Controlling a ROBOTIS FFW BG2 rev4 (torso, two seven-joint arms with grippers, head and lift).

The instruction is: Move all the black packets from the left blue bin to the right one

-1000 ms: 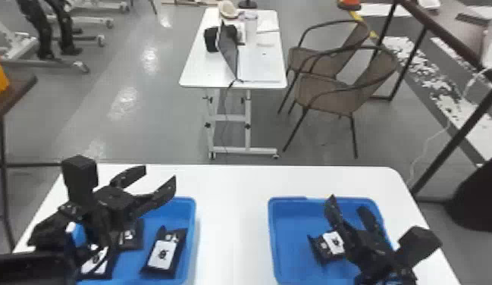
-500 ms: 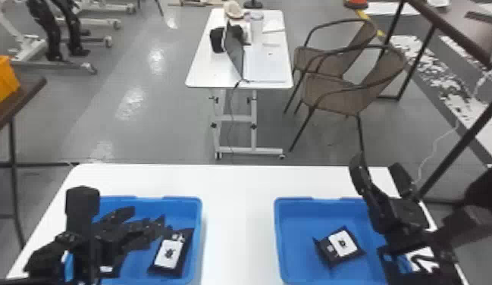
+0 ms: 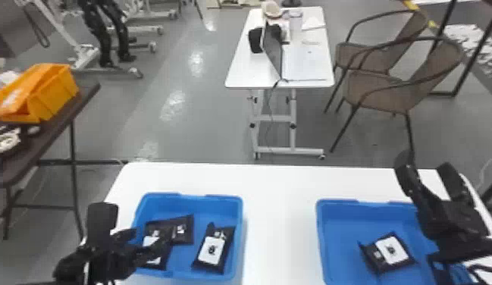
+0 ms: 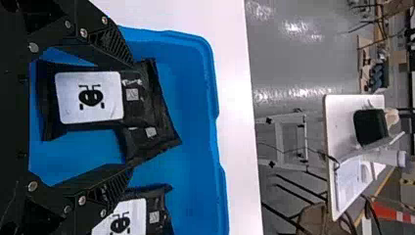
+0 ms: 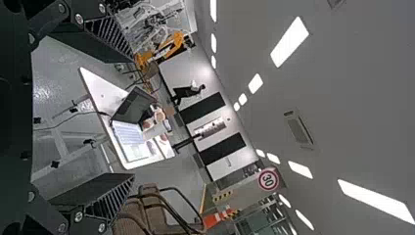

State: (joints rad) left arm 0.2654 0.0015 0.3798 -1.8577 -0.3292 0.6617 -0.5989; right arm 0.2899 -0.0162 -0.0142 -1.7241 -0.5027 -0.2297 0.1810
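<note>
- While your left gripper (image 3: 150, 238) hangs over the left blue bin (image 3: 239, 231), jaws wide and empty, three black packets (image 3: 212, 250) lie inside.
- Right of that bin, your open counter strip (image 3: 279, 212) meets the right blue bin (image 3: 320, 231), holding one packet (image 3: 393, 250).
- Farthest right, your right gripper (image 3: 425, 163) has empty, wide-spread jaws.

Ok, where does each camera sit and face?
Head view: on the head, forward and down at the white table; left arm, right arm show.
Left wrist view: on that arm, forward and down over the left bin; open jaws show.
Right wrist view: on that arm, forward and up toward the ceiling; open jaws show.
Shared: left bin (head, left wrist); laptop (all three).
</note>
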